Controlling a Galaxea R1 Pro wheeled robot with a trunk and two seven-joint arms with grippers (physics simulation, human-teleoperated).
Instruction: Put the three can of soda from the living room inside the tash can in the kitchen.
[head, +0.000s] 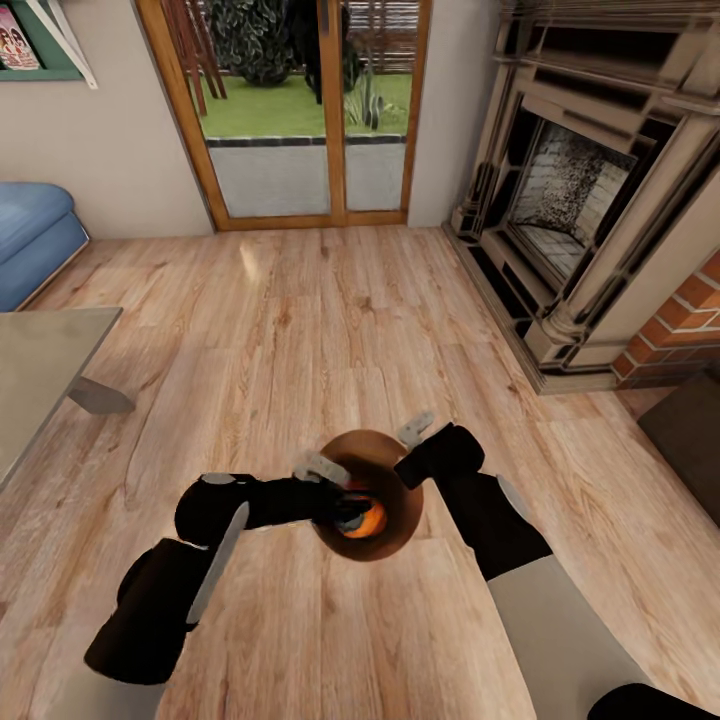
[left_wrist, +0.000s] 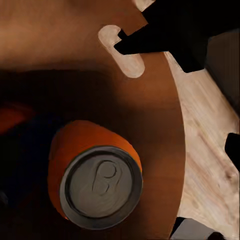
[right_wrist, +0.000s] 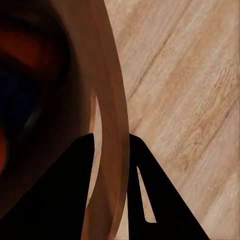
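The tash can (head: 372, 446) stands on the wood floor between my arms, showing its coppery brown inside. My right gripper (head: 418, 452) is shut on its rim (right_wrist: 114, 90), one finger inside and one outside. My left gripper (head: 345, 506) hangs over the bin's mouth, open, its fingers apart from the cans. A bright orange can of soda (left_wrist: 97, 175) lies in the bin (left_wrist: 150, 125), its grey top facing the left wrist camera. Beside it sits a dark blue can (left_wrist: 25, 150), and an orange-red shape (left_wrist: 10, 115) shows beyond that, blurred.
A grey-topped table (head: 45, 370) is at the left, with the blue sofa (head: 30, 240) behind it. The fireplace (head: 590, 200) and its brick side fill the right. Glass doors (head: 300, 110) to a garden are straight ahead across open plank floor.
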